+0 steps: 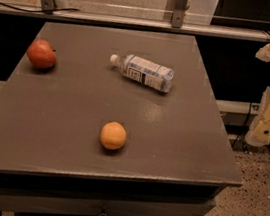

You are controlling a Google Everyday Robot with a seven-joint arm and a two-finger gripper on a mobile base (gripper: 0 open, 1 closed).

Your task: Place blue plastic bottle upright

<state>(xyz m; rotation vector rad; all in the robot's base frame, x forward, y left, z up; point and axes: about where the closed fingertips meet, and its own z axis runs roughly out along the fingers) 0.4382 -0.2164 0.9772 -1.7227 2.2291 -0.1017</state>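
The blue plastic bottle (143, 72) lies on its side on the far half of the bench (181, 137); its long axis runs nearly left to right, white cap (114, 59) leftward, base toward the tool (269, 120); we judge the base end the nearer approach. The tool hangs beyond the bench's right edge, well apart from the bottle (its jaws are open). An orange (113, 135) sits nearer us, a red apple (41, 54) far left; the bottle is capped, its contents unclear; no other container shows.
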